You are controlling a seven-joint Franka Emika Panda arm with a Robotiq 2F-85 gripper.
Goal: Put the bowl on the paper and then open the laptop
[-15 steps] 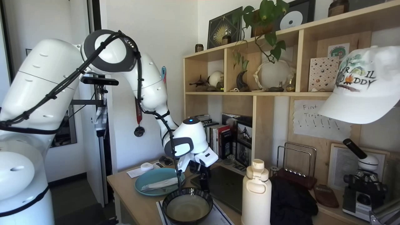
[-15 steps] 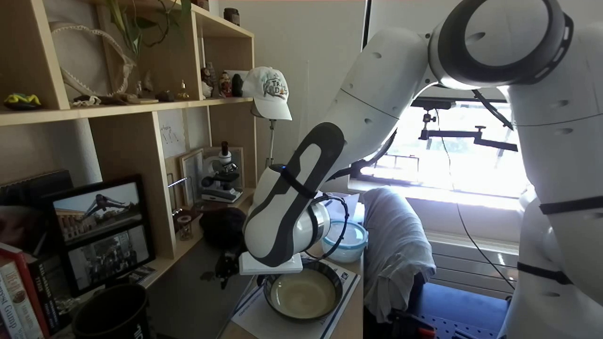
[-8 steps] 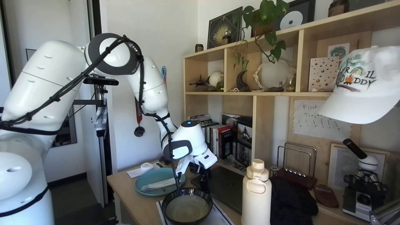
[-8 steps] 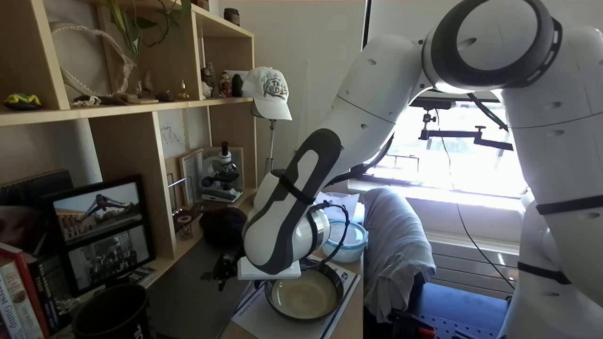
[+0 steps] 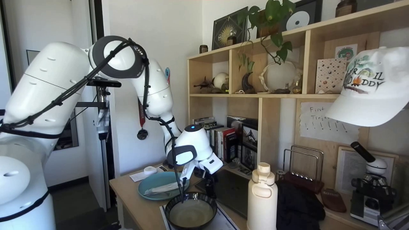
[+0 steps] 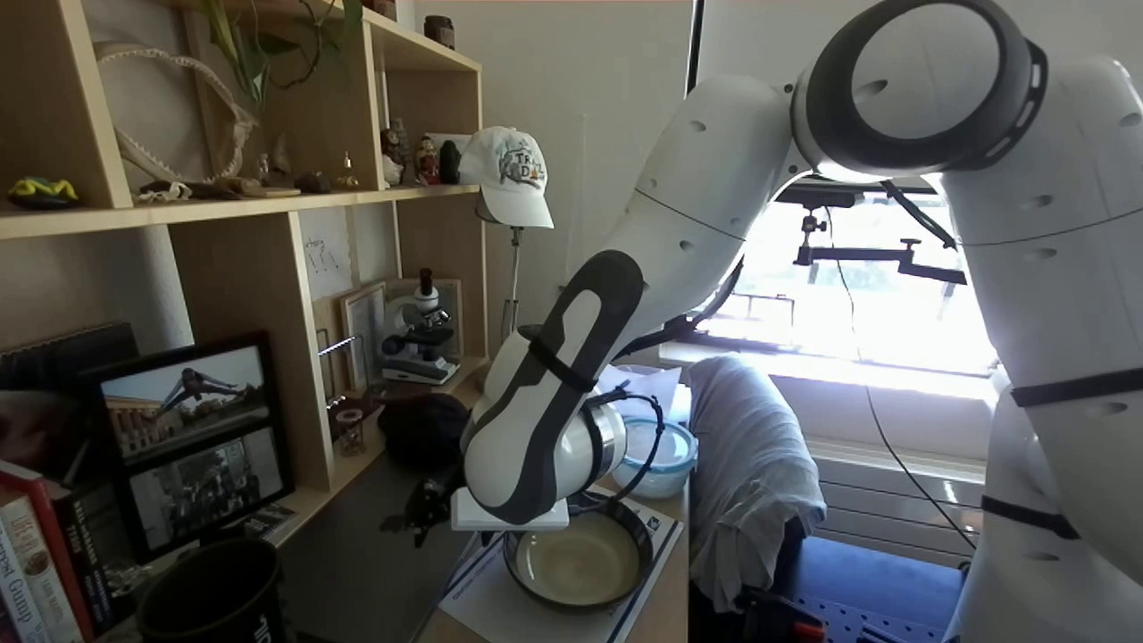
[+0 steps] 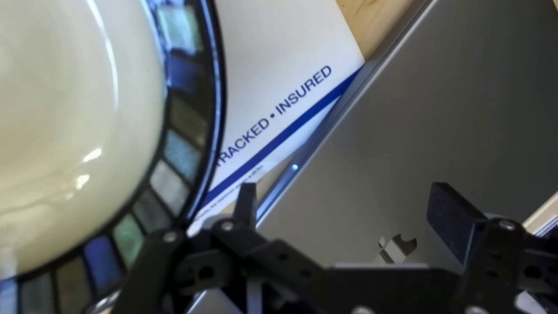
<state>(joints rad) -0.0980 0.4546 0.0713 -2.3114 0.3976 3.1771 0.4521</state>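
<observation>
Wrist view: the gripper (image 7: 343, 201), jaws spread wide, hangs over the smooth laptop (image 7: 418, 131), the round, glossy bowl (image 7: 83, 117) on striped paper (image 7: 279, 56).

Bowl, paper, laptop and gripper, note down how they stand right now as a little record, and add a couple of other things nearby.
Bowl: upright on the paper, dark rim with tile-like patches, pale glossy inside
Paper: white with dark blue stripes, partly covered by the bowl, printed "TRACKED • INSURED"
Laptop: closed, lid facing up, beside the paper
Gripper: open, jaws apart, holding nothing, the laptop seen between them in the wrist view
Nearby: blue-green plate and cream bottle, in an exterior view
Progress: bowl placed, laptop not yet opened
</observation>
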